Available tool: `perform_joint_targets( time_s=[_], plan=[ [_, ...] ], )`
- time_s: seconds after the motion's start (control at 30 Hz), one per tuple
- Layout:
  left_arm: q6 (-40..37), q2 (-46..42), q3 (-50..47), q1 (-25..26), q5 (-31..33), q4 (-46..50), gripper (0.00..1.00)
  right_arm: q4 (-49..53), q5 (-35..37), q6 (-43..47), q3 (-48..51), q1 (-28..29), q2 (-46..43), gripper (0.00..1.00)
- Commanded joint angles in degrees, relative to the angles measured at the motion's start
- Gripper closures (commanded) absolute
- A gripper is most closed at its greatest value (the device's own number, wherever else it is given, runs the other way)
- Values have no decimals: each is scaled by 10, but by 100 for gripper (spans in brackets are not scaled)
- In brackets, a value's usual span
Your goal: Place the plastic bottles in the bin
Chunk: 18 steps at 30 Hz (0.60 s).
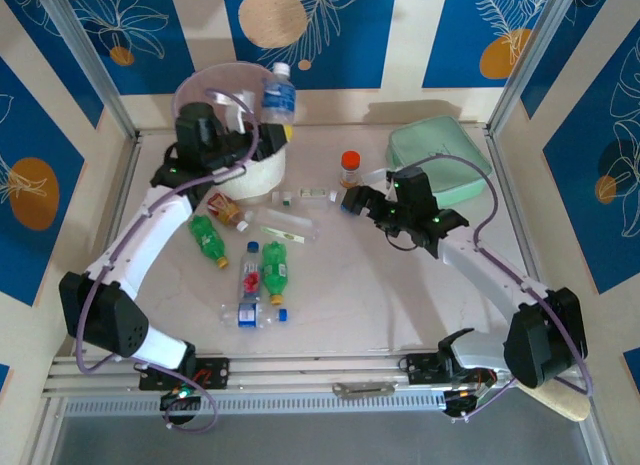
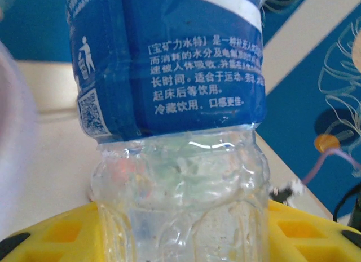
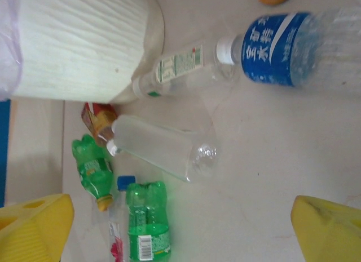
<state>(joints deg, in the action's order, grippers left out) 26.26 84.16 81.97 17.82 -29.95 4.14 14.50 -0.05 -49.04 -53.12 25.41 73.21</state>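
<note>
Left wrist: bottle (image 2: 175,104) top cut off (upper edge).

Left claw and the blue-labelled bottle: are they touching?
Touching. Left wrist view: the left claw has yellow fingers pressed against both sides of the blue-labelled bottle.

The left arm (image 1: 150,225) reaches from its base toward one o'clock, left gripper (image 2: 180,239) clamped around a bottle (image 2: 180,177); the right arm (image 1: 480,260) bends toward ten o'clock, right gripper (image 1: 349,201) spread wide
</note>
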Motion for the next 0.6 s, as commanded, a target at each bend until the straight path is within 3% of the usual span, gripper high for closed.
perform_joint_targets(
  time_s=[0.0, 0.23, 0.4, 0.57],
  plan=[
    [-48, -4, 59, -38, 5, 70, 59, 8, -7, 21, -33, 18, 18, 1],
    [-120, 60, 172, -91, 58, 184, 61, 39, 0, 54, -68, 42, 43, 1],
    [-173, 96, 227, -99, 104, 262, 61, 62, 13, 70, -80, 54, 46, 1],
    [-238, 129, 280, -100, 191, 342, 61, 70, 23, 74, -81, 58, 43, 1]
  ],
)
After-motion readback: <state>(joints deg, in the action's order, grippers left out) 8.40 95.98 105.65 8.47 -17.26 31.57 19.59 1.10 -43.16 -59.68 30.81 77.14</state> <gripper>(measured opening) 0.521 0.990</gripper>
